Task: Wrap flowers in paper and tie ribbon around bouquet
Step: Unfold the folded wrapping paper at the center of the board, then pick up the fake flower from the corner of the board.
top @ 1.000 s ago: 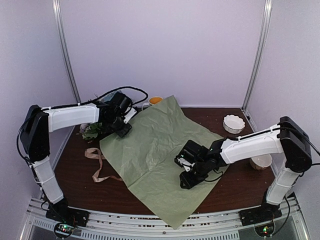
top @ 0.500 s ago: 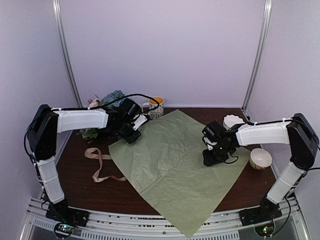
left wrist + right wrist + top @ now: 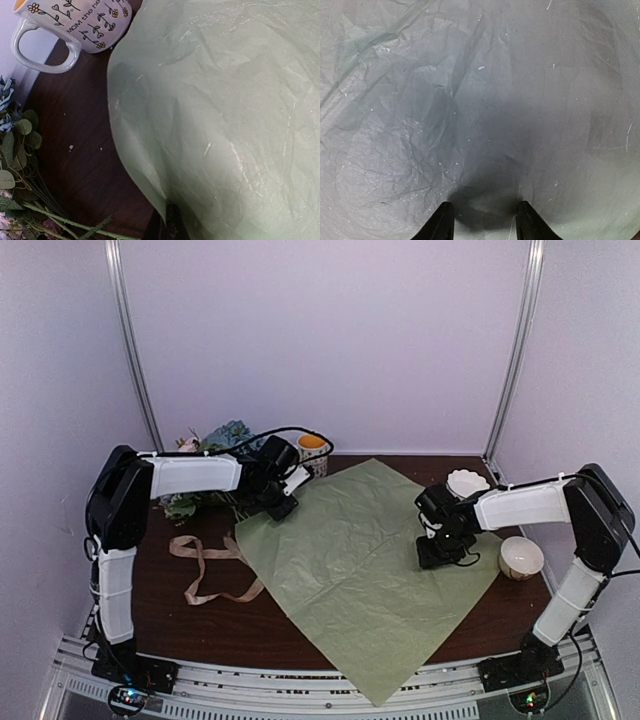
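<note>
Nearby, mug (image 3: 75,25) lettered "MOM the he" (rest hidden), left gripper (image 3: 283,508) clamping green paper (image 3: 350,570), right gripper (image 3: 485,220) half-open, empty.

A dark brown table (image 3: 225,630) carries everything; a large crinkled green paper (image 3: 350,570) covers its middle, one corner hanging over the edge at 6 o'clock; a tan ribbon (image 3: 190,545) lies looped at 9 o'clock; the flowers (image 3: 215,440) lie at 11 o'clock; a mug (image 3: 314,452) stands at 12 o'clock; a white bowl (image 3: 467,483) sits at 2 o'clock and a second bowl (image 3: 521,557) at 3 o'clock.
</note>
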`<state>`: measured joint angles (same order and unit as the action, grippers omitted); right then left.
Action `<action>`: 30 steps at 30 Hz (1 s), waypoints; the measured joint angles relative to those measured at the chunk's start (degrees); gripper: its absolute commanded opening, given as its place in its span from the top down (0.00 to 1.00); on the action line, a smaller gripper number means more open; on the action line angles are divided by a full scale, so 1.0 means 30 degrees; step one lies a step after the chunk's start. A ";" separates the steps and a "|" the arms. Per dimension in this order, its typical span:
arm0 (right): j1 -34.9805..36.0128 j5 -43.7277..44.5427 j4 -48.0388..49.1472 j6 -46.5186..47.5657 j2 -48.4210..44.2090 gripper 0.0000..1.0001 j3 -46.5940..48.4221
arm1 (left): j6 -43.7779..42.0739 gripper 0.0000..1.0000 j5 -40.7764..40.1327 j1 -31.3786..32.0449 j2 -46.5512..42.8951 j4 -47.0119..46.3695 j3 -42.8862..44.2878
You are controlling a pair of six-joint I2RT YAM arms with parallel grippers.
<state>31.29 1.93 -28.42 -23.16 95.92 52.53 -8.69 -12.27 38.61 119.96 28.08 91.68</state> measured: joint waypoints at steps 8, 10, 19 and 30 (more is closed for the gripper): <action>-0.0066 0.0510 -0.0452 -0.0066 -0.0561 0.56 0.0022 | 0.0335 0.33 -0.0189 -0.0255 0.0051 0.0321 0.0481; -0.0066 0.0517 -0.0750 0.0022 -0.1093 0.56 0.0168 | 0.0452 0.30 -0.0189 -0.0415 -0.0240 0.0444 0.0481; -0.0058 -0.0197 -0.0794 0.0262 -0.4364 0.57 0.0954 | 0.2302 0.37 0.0641 -0.2535 -0.6630 0.0350 -0.1865; 0.0444 -0.0838 -0.0714 0.0240 -0.4291 0.58 0.1107 | 1.0193 0.22 0.1319 -1.1001 -1.1278 -0.4073 -1.0688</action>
<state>32.62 -0.58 -30.57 -22.44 83.05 55.86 21.89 -8.32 5.61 86.13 15.86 59.61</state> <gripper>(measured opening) 0.425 0.741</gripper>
